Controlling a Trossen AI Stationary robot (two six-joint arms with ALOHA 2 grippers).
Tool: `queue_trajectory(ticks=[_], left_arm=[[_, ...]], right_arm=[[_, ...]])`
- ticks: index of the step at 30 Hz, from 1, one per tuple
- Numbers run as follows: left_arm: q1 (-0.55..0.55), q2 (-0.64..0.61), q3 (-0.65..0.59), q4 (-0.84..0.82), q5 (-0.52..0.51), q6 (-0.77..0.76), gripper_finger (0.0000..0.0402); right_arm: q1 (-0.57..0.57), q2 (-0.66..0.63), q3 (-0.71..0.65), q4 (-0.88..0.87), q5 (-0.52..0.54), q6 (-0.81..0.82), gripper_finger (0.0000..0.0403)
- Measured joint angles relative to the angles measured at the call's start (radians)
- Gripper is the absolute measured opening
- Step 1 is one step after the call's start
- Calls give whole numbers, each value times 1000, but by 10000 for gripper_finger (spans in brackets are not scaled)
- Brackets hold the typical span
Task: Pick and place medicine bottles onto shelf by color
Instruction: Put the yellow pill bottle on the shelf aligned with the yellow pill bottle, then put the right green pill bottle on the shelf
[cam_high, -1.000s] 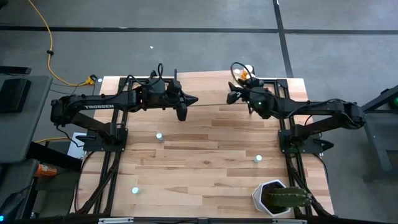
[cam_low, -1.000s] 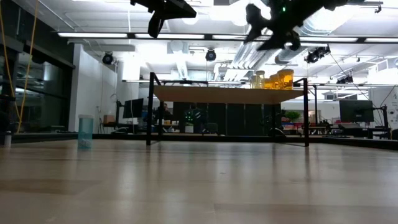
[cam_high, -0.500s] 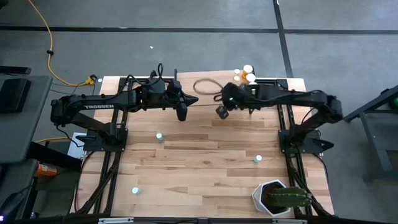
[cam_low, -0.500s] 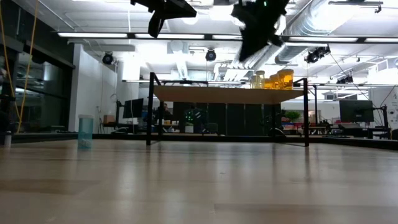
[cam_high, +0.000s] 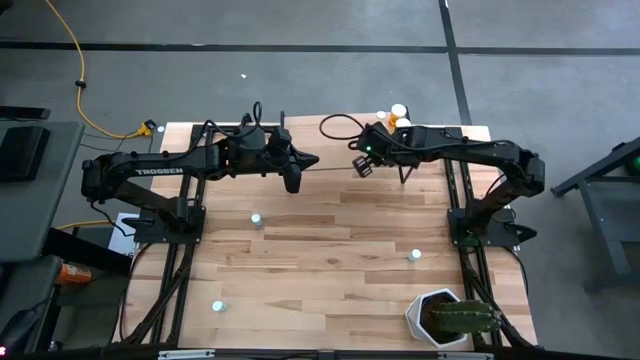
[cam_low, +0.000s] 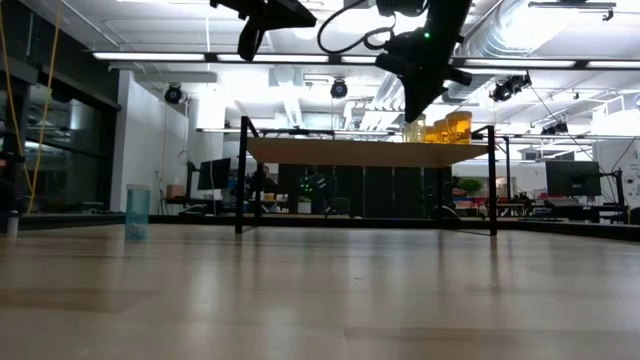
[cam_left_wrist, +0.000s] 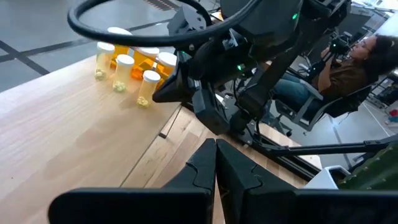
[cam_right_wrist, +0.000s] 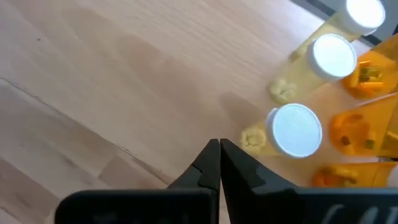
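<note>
Since half a second ago the right gripper (cam_high: 360, 166) has swung back toward the shelf's end where the orange bottles stand, and its cable loop has shifted with it; a second ago its fingers were apart, now they are pressed together with nothing between them. Right wrist view: the closed fingertips (cam_right_wrist: 219, 163) point down at the shelf (cam_right_wrist: 112, 81), light wood, bare under them. Just beyond the tips, a white-capped bottle (cam_right_wrist: 295, 130) with a pale yellowish body; a second one (cam_right_wrist: 333, 55) behind it; orange bodies crowd the edge past those. No contact between gripper and any bottle.

Low view: right gripper (cam_low: 413, 108) hangs above the shelf top (cam_low: 360, 151), just beside the cluster of orange bottles (cam_low: 447, 127) at one end.

Left gripper (cam_high: 293, 184) unchanged through all frames, fingers shut on nothing, parked high over the opposite part of the shelf, well apart from the right one. Its wrist view looks across the board at the right arm and the orange cluster (cam_left_wrist: 132, 67).

Below and nearer the arm bases, on the tabletop (cam_high: 330, 250), three loose bottles show as small pale caps: one (cam_high: 256, 219) near the left gripper, one (cam_high: 415, 256) toward the right arm's base, one (cam_high: 217, 307) farthest out. White pot with plant (cam_high: 448, 318) at the corner.
</note>
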Motion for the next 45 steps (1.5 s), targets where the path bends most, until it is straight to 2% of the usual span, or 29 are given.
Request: queue_trajectory(ticks=[14,30,39,43,45], left_arm=[[0,0,0,0,0,-3,0],[0,0,0,0,0,-2,0],[0,0,0,0,1,0,0],[15,-25,0,-6,78,20,0],[42,-71,0,-20,157,30,0]], right_arm=[[0,0,0,-40,78,-14,0],[-20,0,0,-37,92,-15,0],[-17,0,0,-2,6,-31,0],[-5,-1,0,25,-145,-87,0],[21,-10,0,43,-273,-154,0]])
